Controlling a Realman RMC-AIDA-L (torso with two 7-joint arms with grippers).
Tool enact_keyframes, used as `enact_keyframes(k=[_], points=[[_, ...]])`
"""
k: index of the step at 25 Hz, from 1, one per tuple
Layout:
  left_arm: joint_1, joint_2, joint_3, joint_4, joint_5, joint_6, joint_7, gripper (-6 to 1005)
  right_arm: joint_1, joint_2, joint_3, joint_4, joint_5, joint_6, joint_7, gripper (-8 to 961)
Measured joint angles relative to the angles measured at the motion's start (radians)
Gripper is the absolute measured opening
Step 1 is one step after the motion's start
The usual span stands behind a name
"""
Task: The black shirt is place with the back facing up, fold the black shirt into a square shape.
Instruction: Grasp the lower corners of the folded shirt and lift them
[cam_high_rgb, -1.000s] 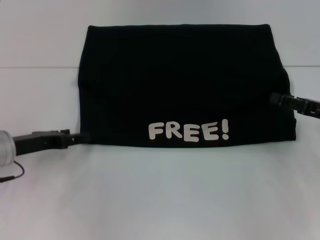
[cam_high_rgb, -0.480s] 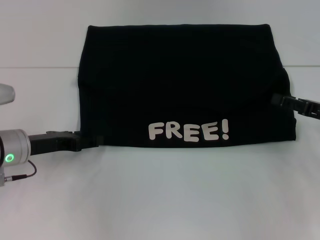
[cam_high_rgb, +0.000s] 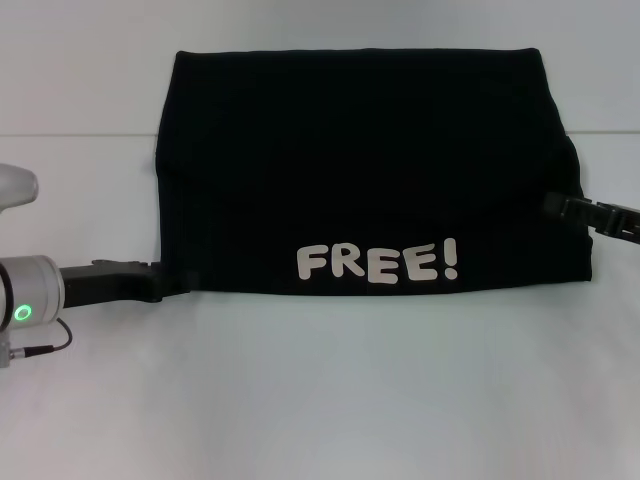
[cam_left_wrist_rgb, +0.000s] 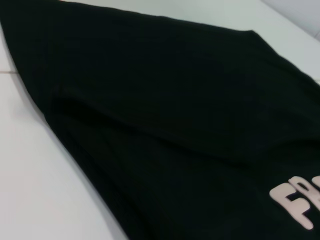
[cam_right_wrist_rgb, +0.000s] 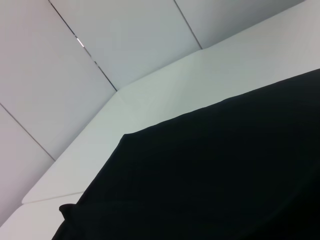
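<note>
The shirt (cam_high_rgb: 365, 170) lies flat on the white table (cam_high_rgb: 320, 400), near the middle. It is already folded into a wide block, with the white "FREE!" (cam_high_rgb: 378, 263) on top near the front edge. It is wider than it is deep, so I think one more fold from a side would make it a square.

The left pincer (cam_high_rgb: 172, 283) lies low at the shirt's front left corner. Its tip touches the cloth there. I think it is placed there to take hold of that corner and lift it over. The right pincer (cam_high_rgb: 552, 205) is at the shirt's right edge, about halfway back, but is up above the cloth. It may be there to hold that side or to grab it. Both pincers are black against black cloth, so I cannot tell if either one is spread or pinching.

The head view shows the whole shirt and both arms. The left wrist view shows something the head view does not: a soft ridge (cam_left_wrist_rgb: 150, 135) running across the cloth where one layer lies over another. The right wrist view shows only the back corner (cam_right_wrist_rgb: 125, 136) of the shirt and the wall panels (cam_right_wrist_rgb: 75, 75) behind the table. Neither wrist view shows fingers.
</note>
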Motion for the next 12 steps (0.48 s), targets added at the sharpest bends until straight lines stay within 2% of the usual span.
enact_keyframes(k=[5, 12], points=[[-0.003, -0.002, 0.014, 0.0, 0.005, -0.018, -0.001, 507, -0.003, -0.001, 0.0, 0.0, 0.0, -0.005, 0.0, 607], [-0.003, -0.002, 0.013, 0.007, 0.005, -0.019, -0.004, 310, -0.006, -0.006, 0.0, 0.0, -0.001, -0.004, 0.0, 606]])
